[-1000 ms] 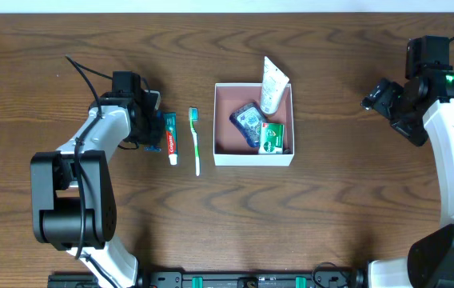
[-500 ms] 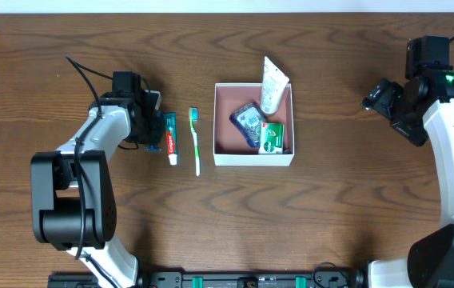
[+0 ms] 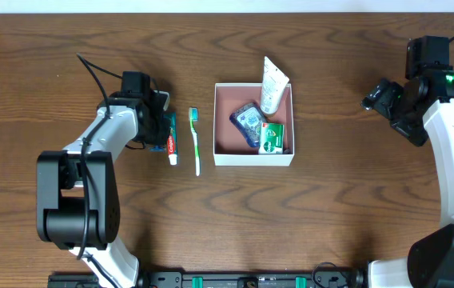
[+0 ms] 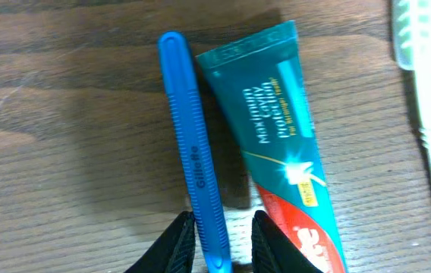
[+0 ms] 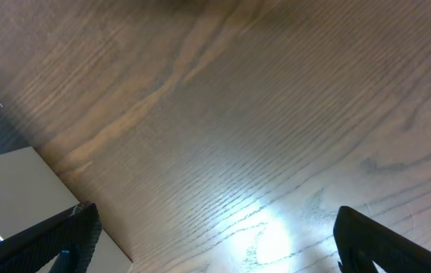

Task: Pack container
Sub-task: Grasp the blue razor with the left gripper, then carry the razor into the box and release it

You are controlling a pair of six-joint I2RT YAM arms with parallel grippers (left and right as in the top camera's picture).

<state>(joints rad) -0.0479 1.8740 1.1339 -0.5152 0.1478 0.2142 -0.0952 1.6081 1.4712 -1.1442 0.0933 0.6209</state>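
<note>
The container (image 3: pixel 221 156), a white-walled square box with a pinkish-brown inside, stands at mid-table. It holds a white tube (image 3: pixel 272 86) leaning on its far wall, a blue packet (image 3: pixel 249 120) and a small green packet (image 3: pixel 272 138). To its left lie a green toothbrush (image 3: pixel 196 140) and a teal and red toothpaste tube (image 3: pixel 171 138). My left gripper (image 3: pixel 159 132) is down at the table. In the left wrist view its open fingers (image 4: pixel 179 246) straddle a blue razor handle (image 4: pixel 193 159) beside the toothpaste (image 4: pixel 280 144). My right gripper (image 3: pixel 373 98) is open and empty, far right of the container.
The toothbrush head (image 4: pixel 424 45) shows at the right edge of the left wrist view. The right wrist view shows bare wood under the wide-open gripper (image 5: pixel 223 250) and a pale flat shape (image 5: pixel 7 189) at lower left. The table's far edge runs along the top.
My left arm has shifted a little to the right, towards the toothpaste tube. The right arm and the things in the container have not moved.
</note>
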